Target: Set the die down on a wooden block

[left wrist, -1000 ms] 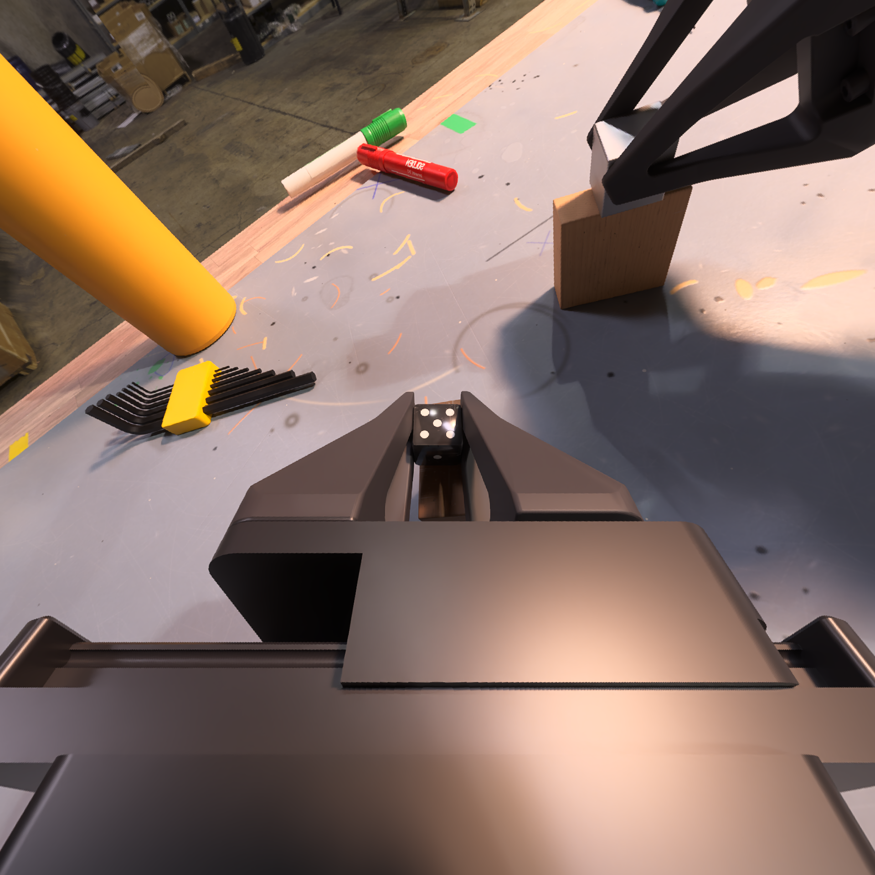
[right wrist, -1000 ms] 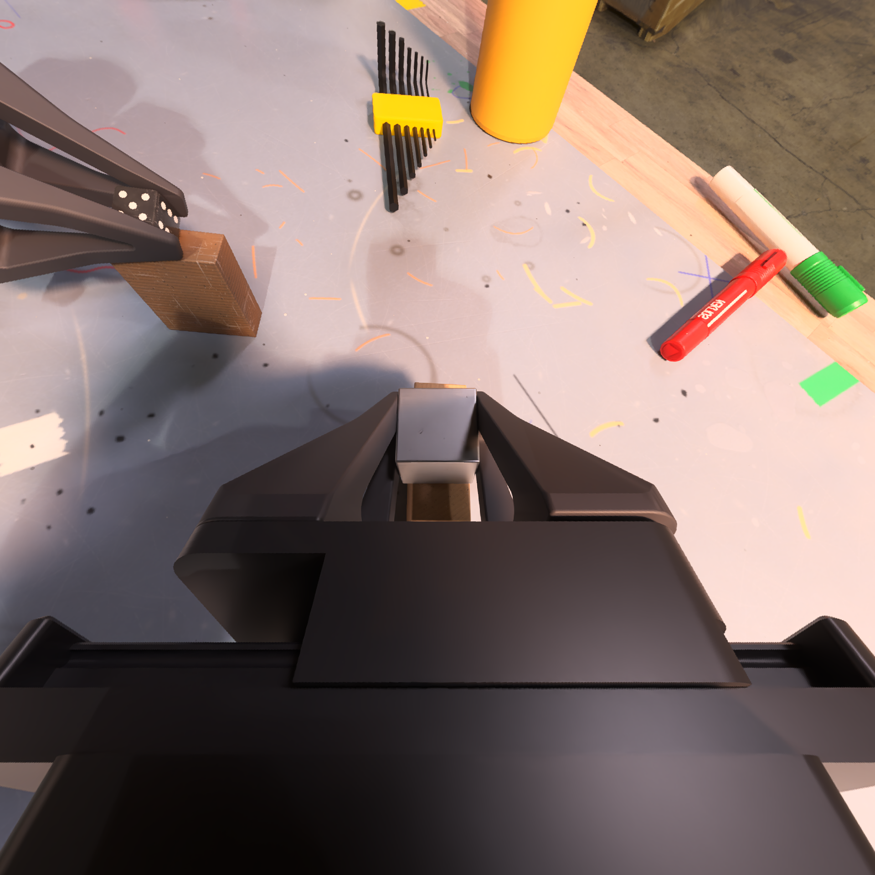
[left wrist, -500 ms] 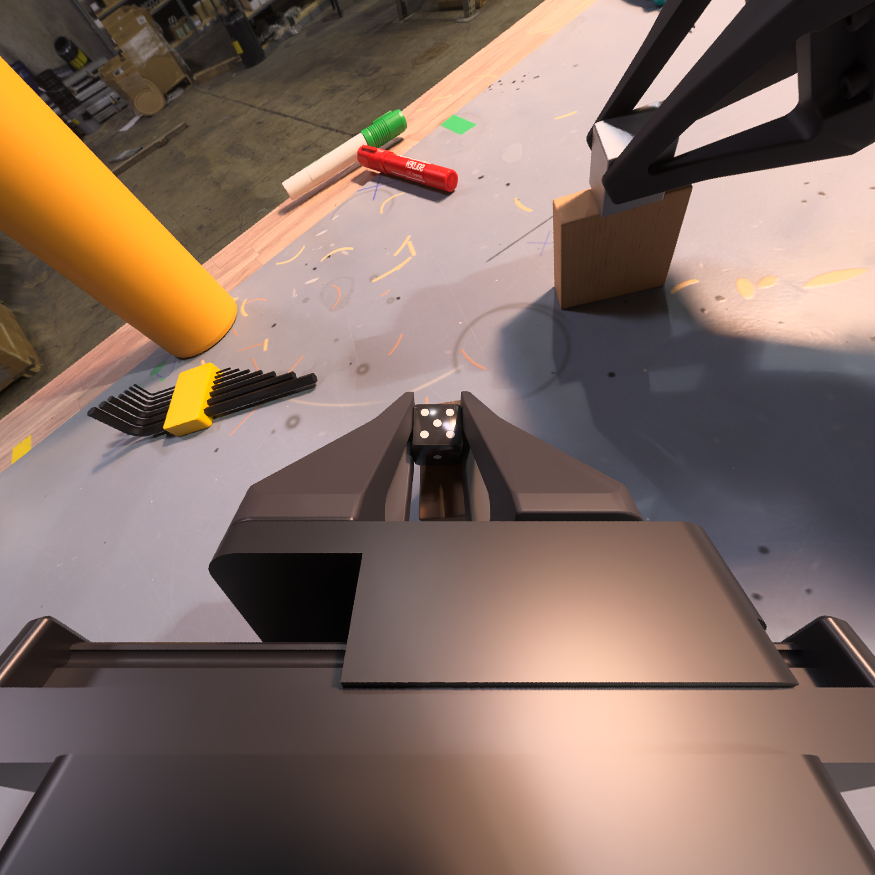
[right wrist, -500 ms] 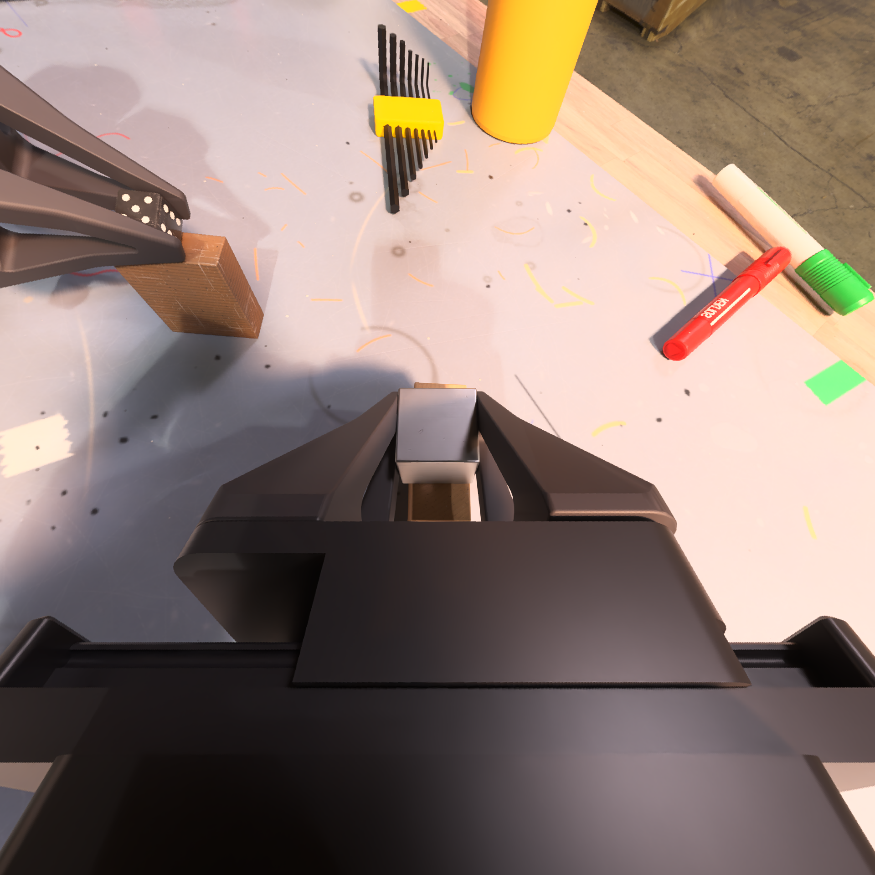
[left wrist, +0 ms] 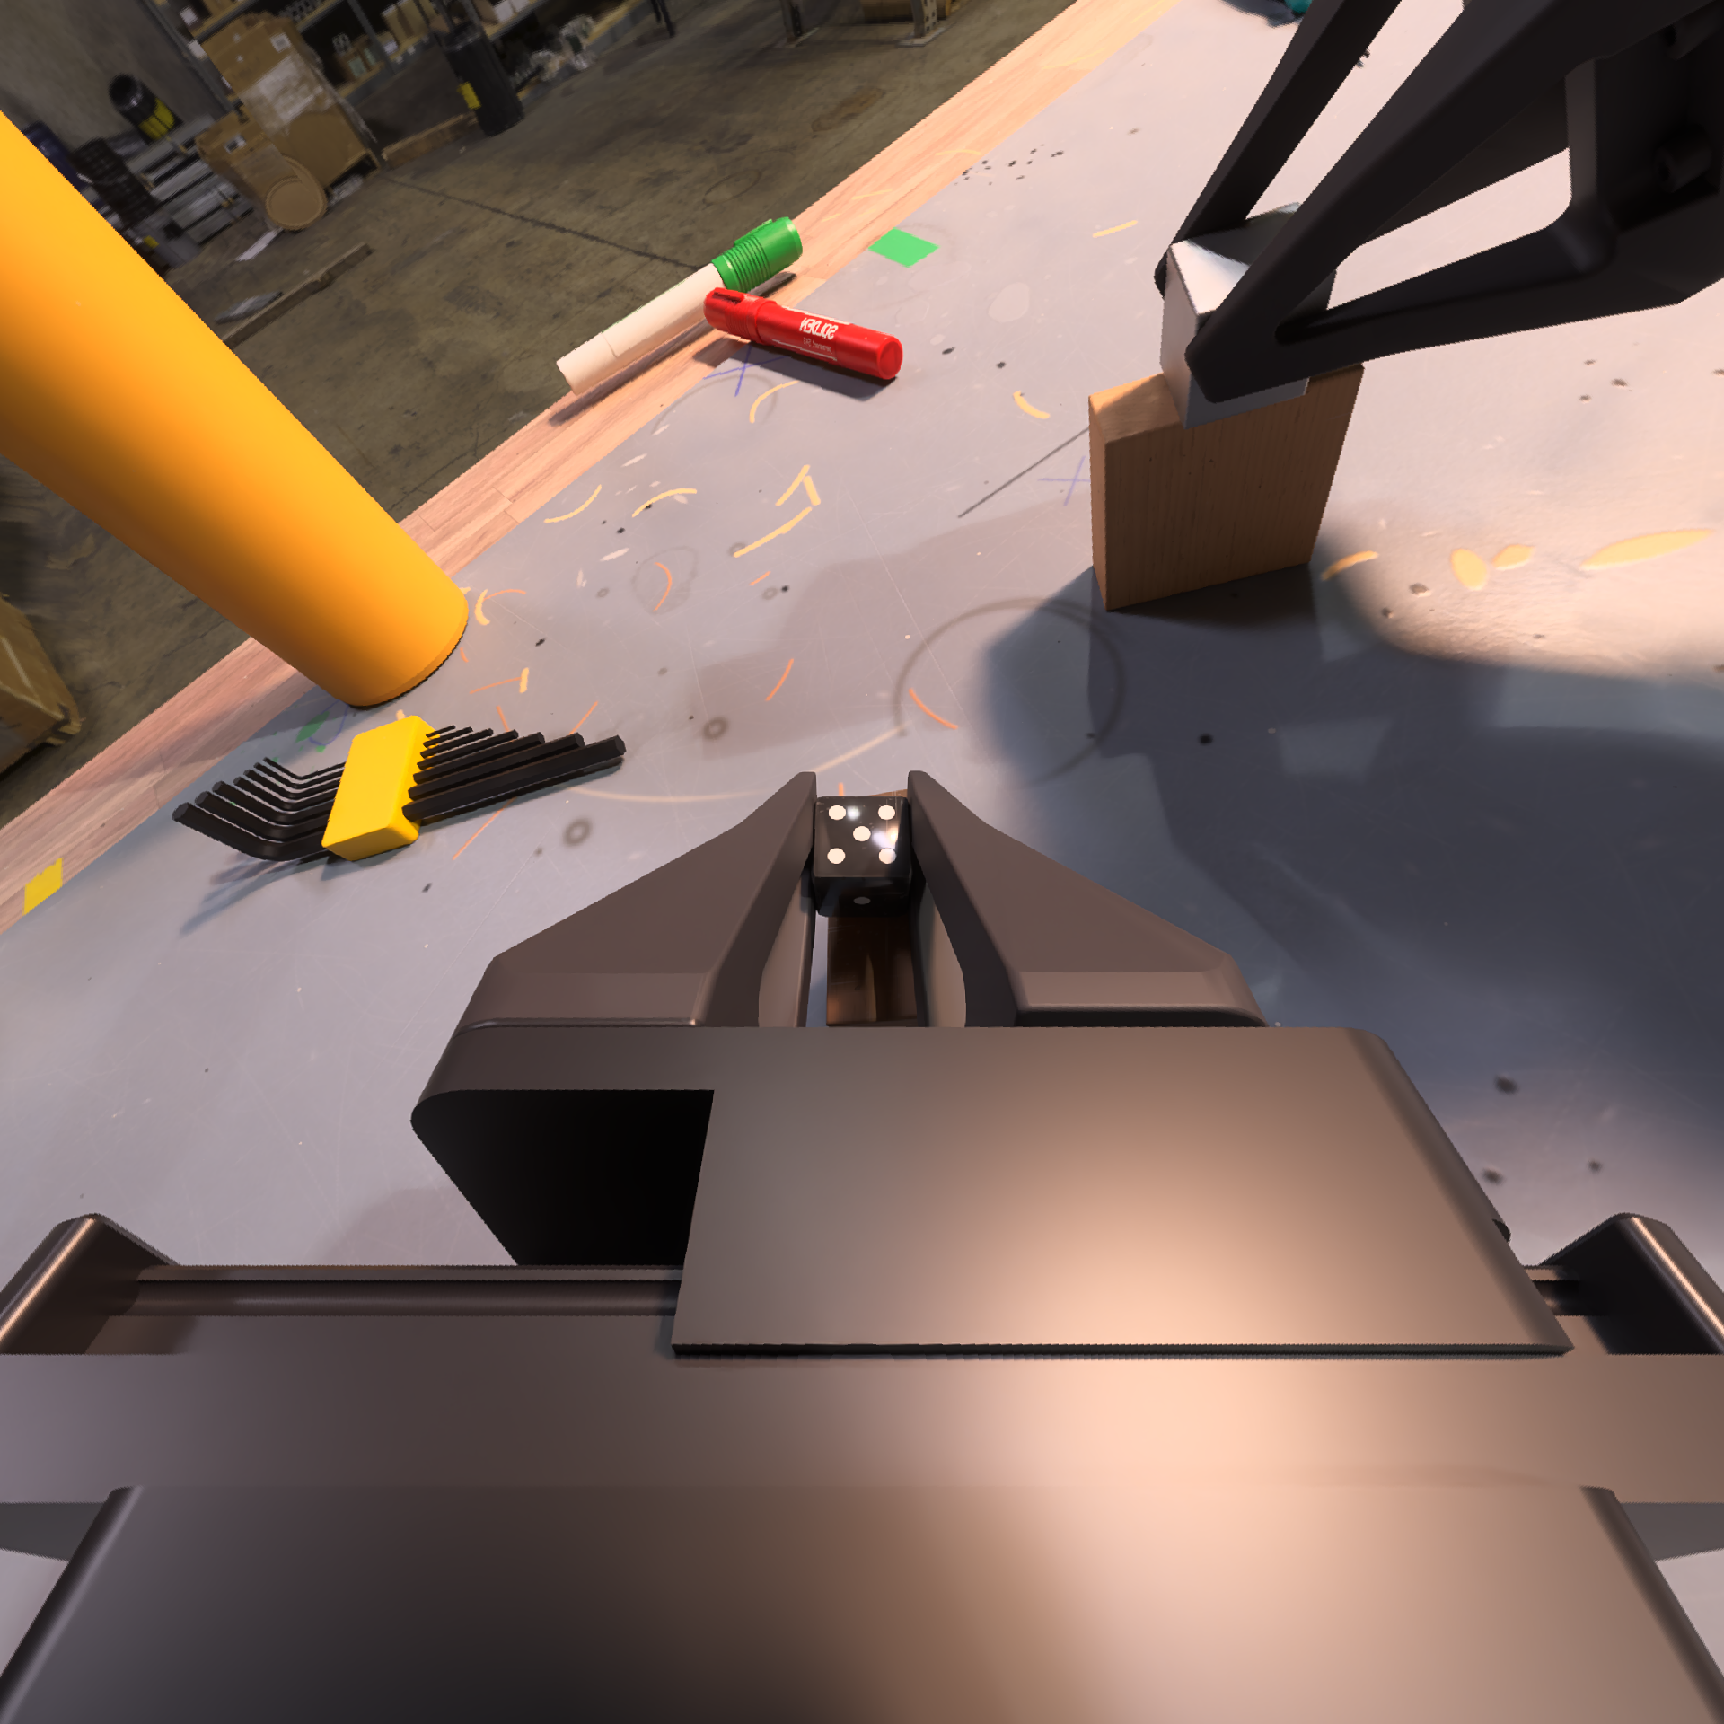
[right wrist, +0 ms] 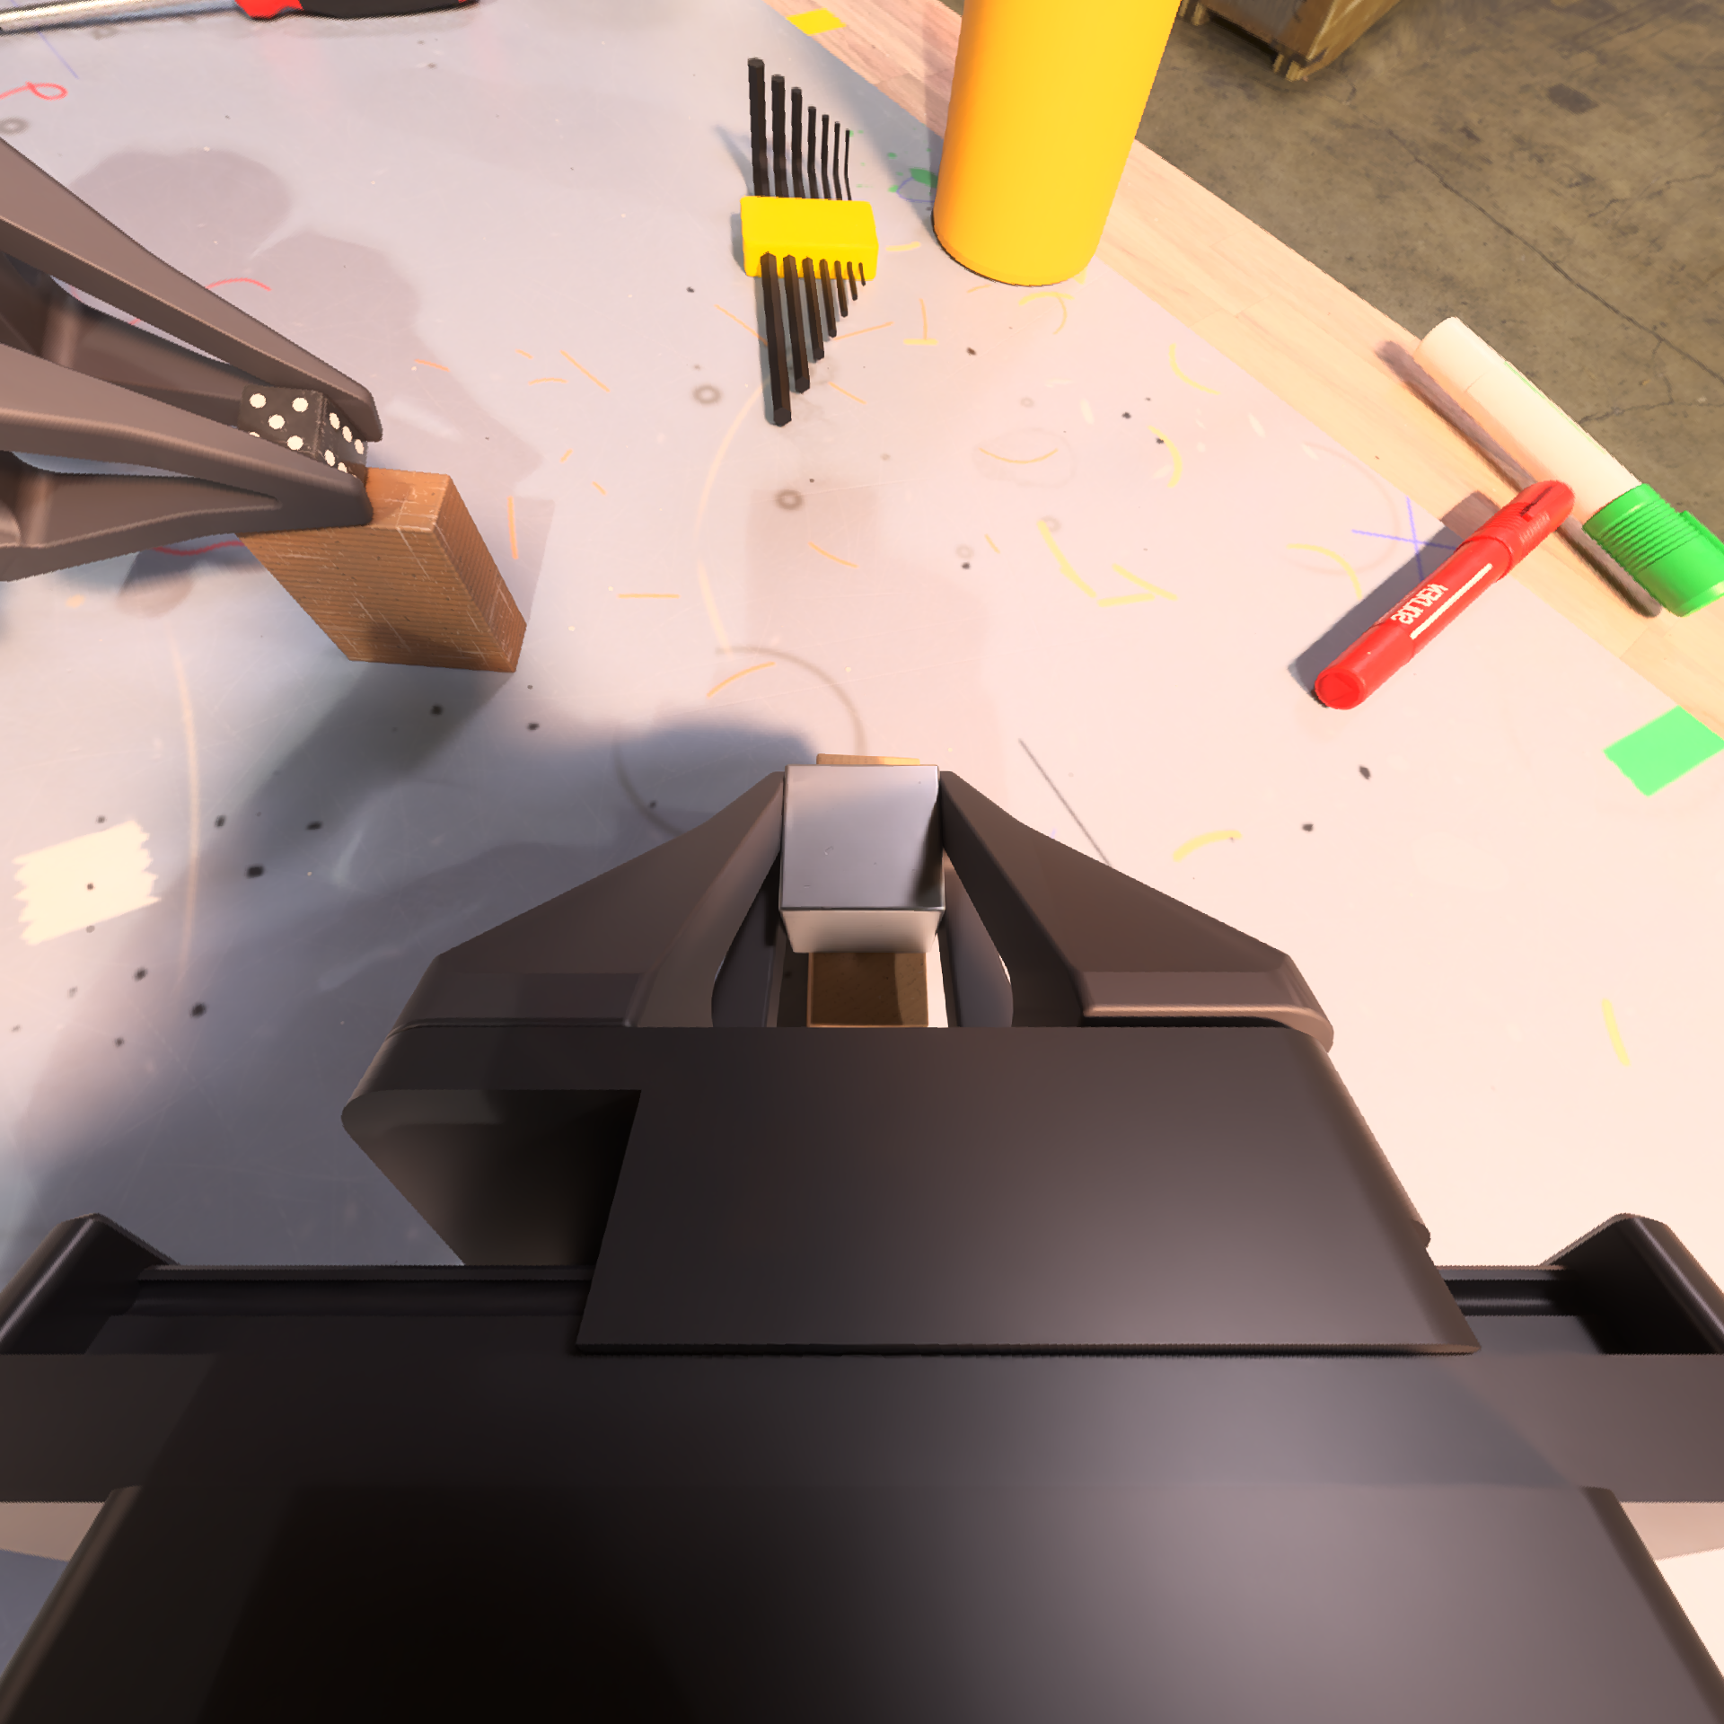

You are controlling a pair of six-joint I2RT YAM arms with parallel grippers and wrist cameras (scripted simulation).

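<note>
My left gripper (left wrist: 860, 793) is shut on a black die (left wrist: 860, 840) with white pips. In the right wrist view the left gripper (right wrist: 359, 457) holds the die (right wrist: 297, 424) at the top near corner of a dark brown wooden block (right wrist: 401, 569). A finger hides whether die and block touch. My right gripper (right wrist: 860, 774) is shut on a grey metal cube (right wrist: 858, 844). A light wooden block (right wrist: 868, 989) lies right under it. In the left wrist view the right gripper (left wrist: 1189, 340) holds the cube (left wrist: 1203, 298) on top of that light block (left wrist: 1213, 485).
An orange cylinder (left wrist: 187, 438) stands by the table's wooden edge (left wrist: 522, 476). A hex key set in a yellow holder (left wrist: 382, 788) lies beside it. A red marker (left wrist: 802, 334) and a green-capped white marker (left wrist: 681, 303) lie at the edge farther on. A green tape square (right wrist: 1665, 746) is on the mat.
Almost nothing. The right wrist view has shifted slightly, with the table objects drifting a little to the right. Both grippers keep their hold.
</note>
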